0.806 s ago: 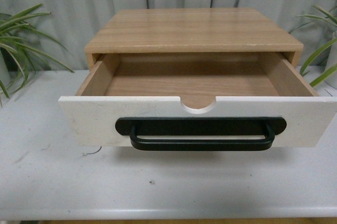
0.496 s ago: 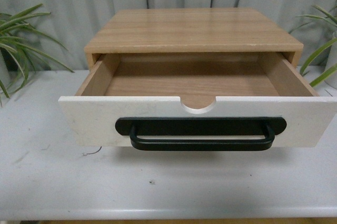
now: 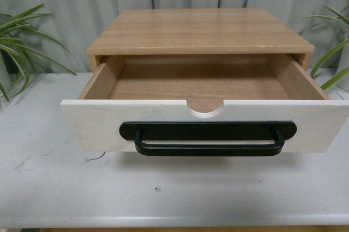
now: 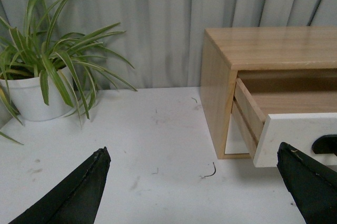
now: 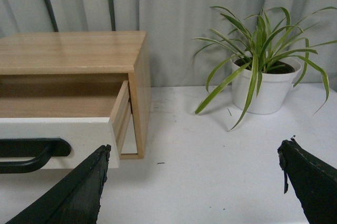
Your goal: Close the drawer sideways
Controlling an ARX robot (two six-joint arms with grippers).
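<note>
Drawer (image 3: 204, 120): pulled well out of its case towards the front camera, in the middle of the table. It has a flat white front, and its light wood sides and bottom hold nothing.
Handle (image 3: 208, 139): long black bar with rounded corners on a black backplate, set across the middle of the front.
Notch (image 3: 205, 109): half-round cut centred in the front's top edge.
Case (image 3: 199, 30): pale, grained wooden box with a smooth slab top.
Table (image 3: 163, 194): matte white surface, scuffed with small dark marks.
Left gripper (image 4: 193, 151): black tapered fingers spread wide with nothing between them, low over the table off the drawer's left end.
Right gripper (image 5: 196, 146): fingers likewise spread wide and empty, off the drawer's right end.
Left plant (image 4: 50, 61): long striped green leaves in a round white pot.
Right plant (image 5: 260, 50): the same kind of leaves and pot.
Curtain (image 3: 82, 3): grey, hanging in vertical pleats.
</note>
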